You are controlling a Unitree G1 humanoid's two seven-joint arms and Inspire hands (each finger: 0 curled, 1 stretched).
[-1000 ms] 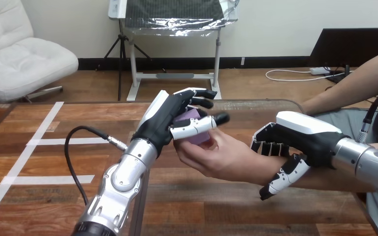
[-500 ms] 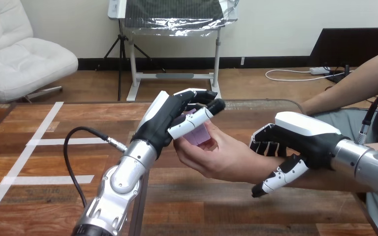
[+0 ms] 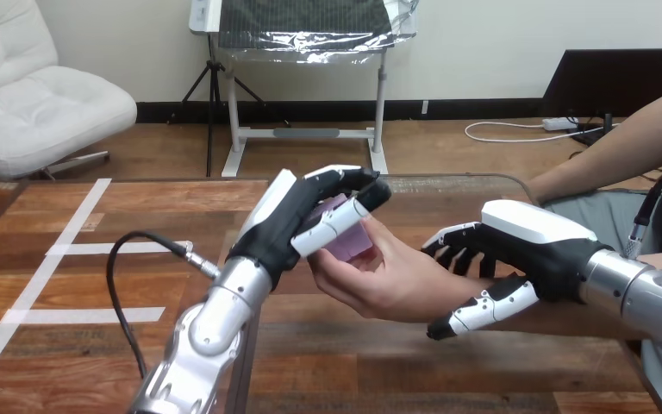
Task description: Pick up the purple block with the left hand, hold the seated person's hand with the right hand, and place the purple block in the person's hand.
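Wooden table (image 3: 353,362) striped with white tape (image 3: 78,248) at nine o'clock. Nearest, at four o'clock, right hand (image 3: 534,246) loose and spread, straddling the person's wrist (image 3: 459,291): thumb under the near side, fingers beyond it, contact impossible to confirm. Straighter than a second ago, thumb stretched farther toward nine o'clock. At centre, the person's hand (image 3: 388,280), palm up, cradling purple block (image 3: 349,244) between fingers and thumb. Block tilted, lower corner aimed at five o'clock into the palm; long axis impossible to judge, much of it covered. Loosely open around it from eight o'clock, left hand (image 3: 289,220), fingers over the top, thumb across the near face. Thumb swung since from level to a two o'clock slant; block's place unchanged.
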